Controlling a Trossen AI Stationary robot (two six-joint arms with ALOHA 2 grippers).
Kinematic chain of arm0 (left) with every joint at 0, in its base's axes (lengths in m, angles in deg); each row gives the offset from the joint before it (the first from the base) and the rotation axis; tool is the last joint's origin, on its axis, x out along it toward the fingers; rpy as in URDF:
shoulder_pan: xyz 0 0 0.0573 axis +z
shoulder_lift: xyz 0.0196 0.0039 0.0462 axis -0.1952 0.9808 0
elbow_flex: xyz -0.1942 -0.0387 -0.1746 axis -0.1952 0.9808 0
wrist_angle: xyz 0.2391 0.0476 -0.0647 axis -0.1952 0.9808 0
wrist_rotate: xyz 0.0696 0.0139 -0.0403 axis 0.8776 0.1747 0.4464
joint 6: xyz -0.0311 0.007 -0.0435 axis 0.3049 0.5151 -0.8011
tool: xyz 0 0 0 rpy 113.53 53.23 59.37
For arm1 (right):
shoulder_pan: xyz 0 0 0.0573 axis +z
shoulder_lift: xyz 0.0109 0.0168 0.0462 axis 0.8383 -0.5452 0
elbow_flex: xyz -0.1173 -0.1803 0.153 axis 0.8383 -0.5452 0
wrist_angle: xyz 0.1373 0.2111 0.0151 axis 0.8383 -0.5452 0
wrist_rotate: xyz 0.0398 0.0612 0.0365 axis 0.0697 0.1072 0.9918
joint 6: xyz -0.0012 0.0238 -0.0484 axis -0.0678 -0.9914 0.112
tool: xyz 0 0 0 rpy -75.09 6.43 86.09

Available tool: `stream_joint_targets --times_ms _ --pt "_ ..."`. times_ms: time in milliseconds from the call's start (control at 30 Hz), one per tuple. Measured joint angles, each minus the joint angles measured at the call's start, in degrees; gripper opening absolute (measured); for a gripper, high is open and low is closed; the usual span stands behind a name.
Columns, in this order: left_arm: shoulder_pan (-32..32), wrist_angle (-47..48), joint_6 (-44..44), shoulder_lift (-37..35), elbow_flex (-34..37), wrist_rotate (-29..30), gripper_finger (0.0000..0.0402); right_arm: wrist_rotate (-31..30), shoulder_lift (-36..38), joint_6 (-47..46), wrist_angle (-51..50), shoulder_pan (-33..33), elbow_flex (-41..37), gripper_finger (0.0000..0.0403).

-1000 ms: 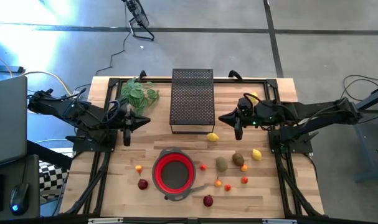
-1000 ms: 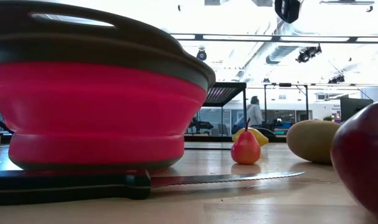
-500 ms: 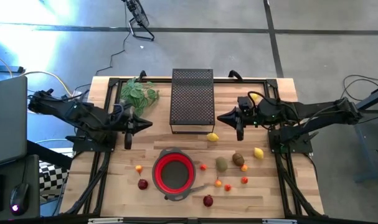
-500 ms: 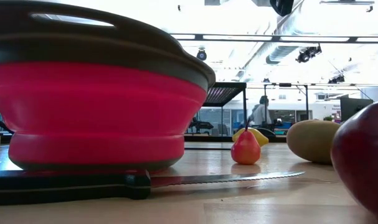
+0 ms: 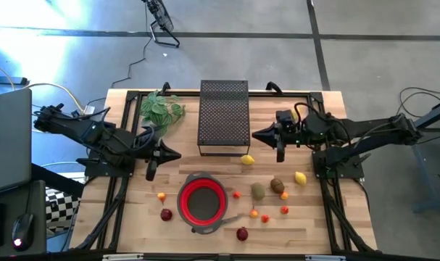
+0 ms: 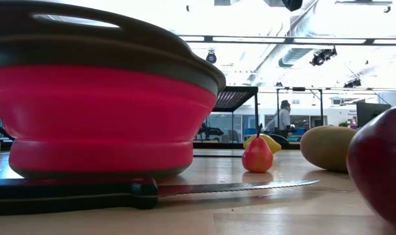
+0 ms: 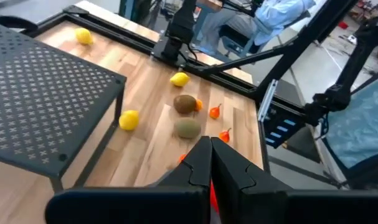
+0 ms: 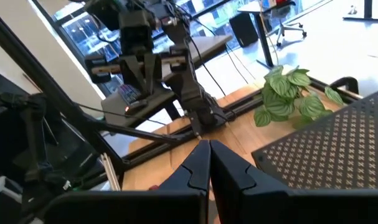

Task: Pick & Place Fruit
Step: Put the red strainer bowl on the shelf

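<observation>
The fruit (image 5: 257, 191) lies scattered on the wooden worktop (image 5: 314, 225), mostly on the right half near the red bowl (image 5: 202, 201). One lemon (image 5: 247, 160) sits just at the front corner of the black perforated stand (image 5: 223, 112), its long axis running roughly across the worktop; a second lemon (image 5: 299, 178) lies farther right, and a third (image 5: 296, 113) is near the far edge, partly behind the right arm. The olive-green oval and the brown oval (image 5: 277, 185) rest side by side, their long axes roughly toward the front edge. Small orange and red pieces dot the area around the bowl, with dark red balls (image 5: 242, 233) near the front. The left tool (image 5: 170, 154) hangs above the worktop left of the bowl, fingers pressed together and empty. The right tool (image 5: 257, 135) hovers beside the stand, also pressed together, holding nothing.
</observation>
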Motion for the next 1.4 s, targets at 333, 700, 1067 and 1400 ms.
stream_joint_targets --times_ms 333,700,1067,1400 --pt "0.00 -0.02 -4.73 2.27 0.00 -1.32 0.0000 0.02 0.00 -0.50 0.23 0.00 0.00 0.0002" --pt "-0.04 2.25 -9.20 4.68 -0.02 -4.19 0.0000 0.00 0.00 -0.04 0.06 0.00 -0.02 0.0002" --pt "-0.02 15.89 -24.18 9.06 -0.02 -8.99 0.0000 -0.02 0.00 0.04 -0.67 -0.01 -0.02 0.0002" --pt "-0.23 17.80 -26.84 13.41 -0.02 -15.25 0.0000 -0.22 0.00 1.49 -0.77 -0.02 -0.04 0.0002"
